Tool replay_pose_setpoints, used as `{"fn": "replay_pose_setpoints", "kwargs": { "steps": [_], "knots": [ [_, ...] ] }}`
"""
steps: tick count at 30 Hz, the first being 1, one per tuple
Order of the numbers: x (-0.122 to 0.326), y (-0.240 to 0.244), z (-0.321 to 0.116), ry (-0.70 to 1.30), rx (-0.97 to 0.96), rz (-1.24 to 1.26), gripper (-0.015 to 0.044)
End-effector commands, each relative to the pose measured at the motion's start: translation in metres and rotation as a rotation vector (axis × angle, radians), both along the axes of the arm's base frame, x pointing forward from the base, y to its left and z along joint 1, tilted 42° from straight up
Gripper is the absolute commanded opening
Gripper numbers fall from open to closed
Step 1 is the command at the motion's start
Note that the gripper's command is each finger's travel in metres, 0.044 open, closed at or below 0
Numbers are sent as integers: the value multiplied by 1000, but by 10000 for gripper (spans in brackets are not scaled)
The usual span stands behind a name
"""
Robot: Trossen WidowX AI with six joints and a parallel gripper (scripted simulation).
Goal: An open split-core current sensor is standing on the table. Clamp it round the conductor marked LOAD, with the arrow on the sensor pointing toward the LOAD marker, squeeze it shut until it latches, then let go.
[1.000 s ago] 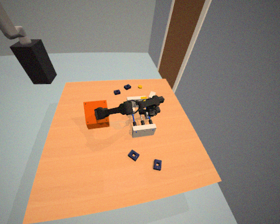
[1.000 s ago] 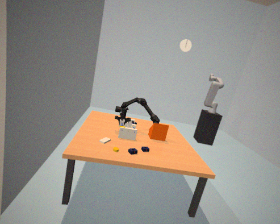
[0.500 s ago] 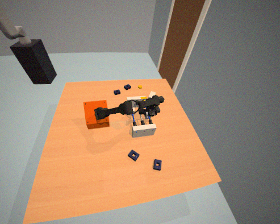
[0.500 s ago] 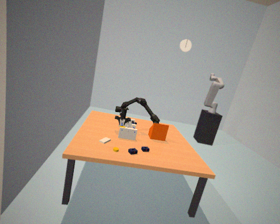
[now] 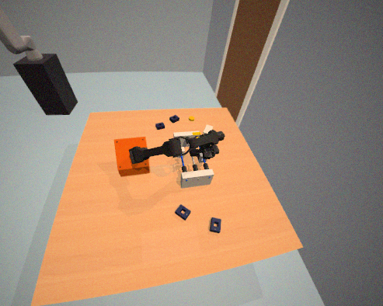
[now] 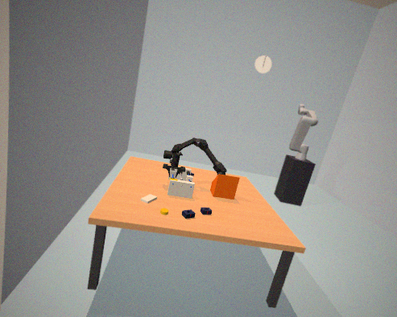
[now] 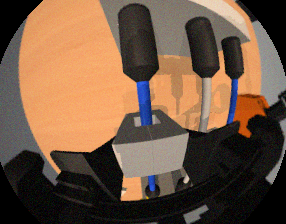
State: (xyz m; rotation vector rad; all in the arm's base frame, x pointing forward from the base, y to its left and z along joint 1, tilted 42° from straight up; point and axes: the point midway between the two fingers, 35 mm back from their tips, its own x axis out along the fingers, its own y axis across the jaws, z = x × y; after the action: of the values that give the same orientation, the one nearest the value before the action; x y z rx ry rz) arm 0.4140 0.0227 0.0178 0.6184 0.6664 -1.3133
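The current sensor (image 7: pixel 150 157), a light grey block, sits round the outer blue conductor (image 7: pixel 144 97) in the wrist view. Its halves meet at a thin seam, and the wire passes through its square opening. My gripper (image 6: pixel 173 174) is shut on the sensor, with a black finger on each side. A grey conductor (image 7: pixel 206 100) and another blue conductor (image 7: pixel 233 100) run beside it, outside the sensor. The conductors span two pale end blocks (image 5: pixel 196 179) (image 6: pixel 181 191). A yellow mark (image 5: pixel 196 133) is on the far block in the top view; its lettering is unreadable. No arrow on the sensor can be made out.
An orange box (image 5: pixel 131 155) (image 6: pixel 225 187) stands by the arm's base. Dark blue square pieces (image 5: pixel 182 212) (image 5: pixel 215 225) (image 5: pixel 160 126) (image 5: pixel 174 119), a yellow disc (image 5: pixel 191 119) (image 6: pixel 164 212) and a white flat piece (image 6: pixel 149 199) lie on the table (image 5: pixel 104 241).
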Motion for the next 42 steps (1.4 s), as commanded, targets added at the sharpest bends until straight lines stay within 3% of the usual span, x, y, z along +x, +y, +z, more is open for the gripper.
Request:
{"fn": "replay_pose_setpoints", "kwargs": {
  "steps": [1, 11, 21, 42],
  "knots": [
    [0, 0, 0, 0, 0, 0, 0],
    [1, -3, -4, 0, 0, 0, 0],
    [0, 0, -1, -1, 1, 0, 261],
    [0, 0, -1, -1, 1, 0, 261]
  ]
}}
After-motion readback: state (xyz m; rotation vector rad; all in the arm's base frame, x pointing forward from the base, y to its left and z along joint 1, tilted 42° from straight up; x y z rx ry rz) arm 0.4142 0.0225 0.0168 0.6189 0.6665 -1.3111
